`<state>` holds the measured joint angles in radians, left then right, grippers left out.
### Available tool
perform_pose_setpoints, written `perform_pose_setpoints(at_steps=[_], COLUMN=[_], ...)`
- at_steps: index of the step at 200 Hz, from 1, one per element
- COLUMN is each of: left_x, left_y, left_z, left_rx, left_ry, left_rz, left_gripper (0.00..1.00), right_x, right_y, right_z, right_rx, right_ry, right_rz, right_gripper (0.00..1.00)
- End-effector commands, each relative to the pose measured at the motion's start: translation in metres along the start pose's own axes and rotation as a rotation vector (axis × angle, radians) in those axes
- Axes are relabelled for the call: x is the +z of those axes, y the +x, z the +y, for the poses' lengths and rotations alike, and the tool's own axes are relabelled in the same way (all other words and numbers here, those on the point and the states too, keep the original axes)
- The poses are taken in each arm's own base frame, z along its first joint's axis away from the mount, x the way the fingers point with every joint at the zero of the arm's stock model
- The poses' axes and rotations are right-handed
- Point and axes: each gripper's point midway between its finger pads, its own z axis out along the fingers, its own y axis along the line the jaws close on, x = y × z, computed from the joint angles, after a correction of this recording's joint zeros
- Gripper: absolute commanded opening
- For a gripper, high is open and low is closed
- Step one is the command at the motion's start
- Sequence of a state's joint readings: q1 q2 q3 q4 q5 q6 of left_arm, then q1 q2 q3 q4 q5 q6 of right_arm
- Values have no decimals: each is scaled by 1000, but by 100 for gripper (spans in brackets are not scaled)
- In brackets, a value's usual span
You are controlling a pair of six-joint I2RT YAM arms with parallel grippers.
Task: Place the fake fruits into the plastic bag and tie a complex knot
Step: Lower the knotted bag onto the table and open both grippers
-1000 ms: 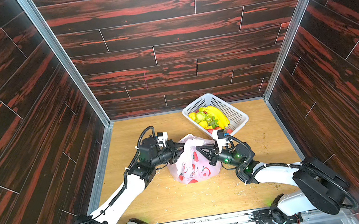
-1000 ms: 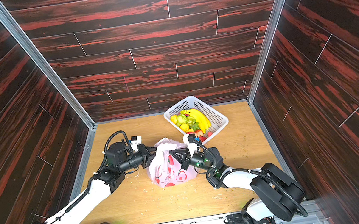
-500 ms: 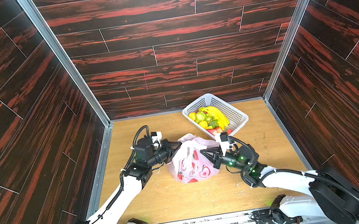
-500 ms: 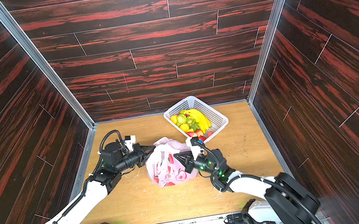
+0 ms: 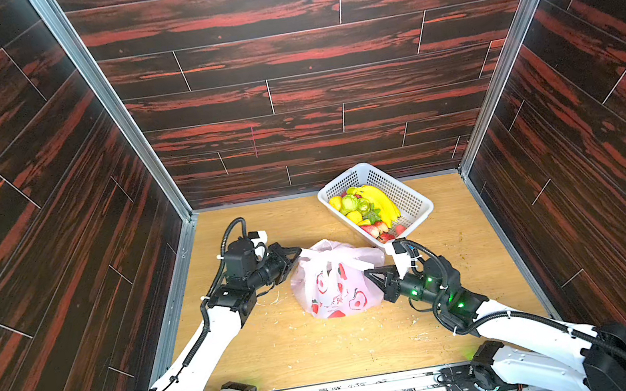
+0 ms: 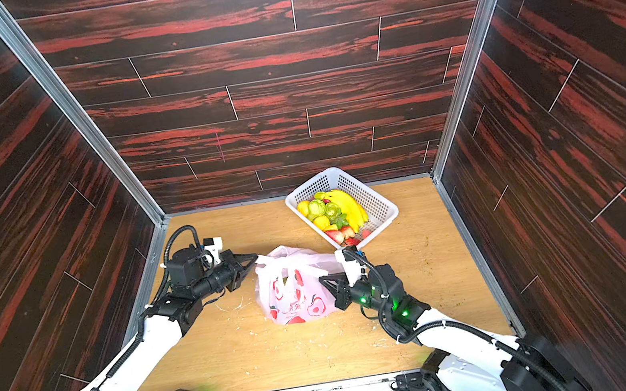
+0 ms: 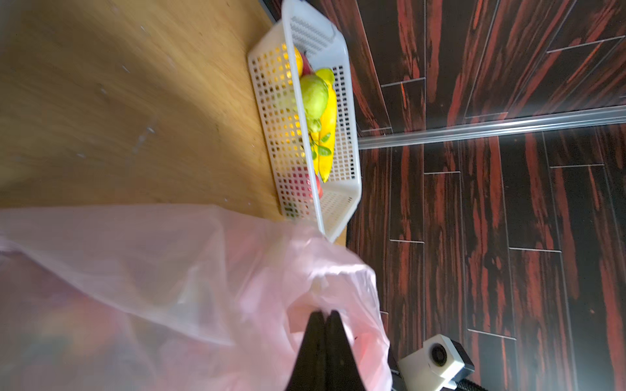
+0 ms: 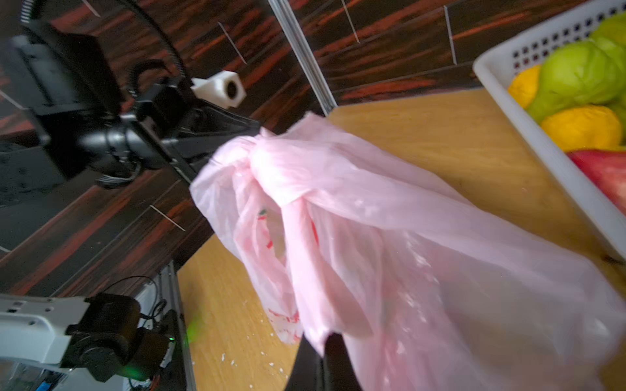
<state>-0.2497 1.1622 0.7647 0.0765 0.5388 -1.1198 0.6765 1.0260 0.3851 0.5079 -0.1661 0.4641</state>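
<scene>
Holding the plastic bag (image 5: 333,286) at the wooden table's (image 5: 276,353) centre from both sides, with the left gripper (image 5: 297,252) pinched shut on pink film at ten o'clock and the right gripper (image 5: 368,273) likewise at three. Now drawn wider apart than a second ago, stretching the film and probably cinching the knot (image 8: 259,154). Leaves bananas (image 5: 382,203) and other fake fruits (image 5: 350,203) in the white basket (image 5: 413,202) at one o'clock.

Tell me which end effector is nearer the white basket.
Right. The right end effector pinches the bag close to the basket; the left end effector pinches its opposite side, farther away.
</scene>
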Motion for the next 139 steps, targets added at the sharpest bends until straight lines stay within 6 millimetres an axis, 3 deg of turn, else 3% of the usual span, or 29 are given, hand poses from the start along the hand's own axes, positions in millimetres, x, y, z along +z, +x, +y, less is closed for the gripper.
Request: perform_pose_setpoints(at_steps=[1, 66, 116, 139], left_x=[-11, -31, -42, -44], left_y=[-21, -46, -53, -51], left_z=[6, 61, 109, 122], left_rx=[48, 66, 0, -15], left_ry=[-31, -218, -339, -367], left_rz=[-81, -150, -177, -159], left_gripper=[0, 0, 0, 0], right_x=[-9, -38, -56, -63], right_y=[22, 45, 64, 69], right_z=[-31, -91, -122, -132], right_rx=[82, 229, 308, 339], right_ry=[123, 354, 485, 513], right_rz=[77, 142, 174, 169], right_gripper=[0, 0, 0, 0])
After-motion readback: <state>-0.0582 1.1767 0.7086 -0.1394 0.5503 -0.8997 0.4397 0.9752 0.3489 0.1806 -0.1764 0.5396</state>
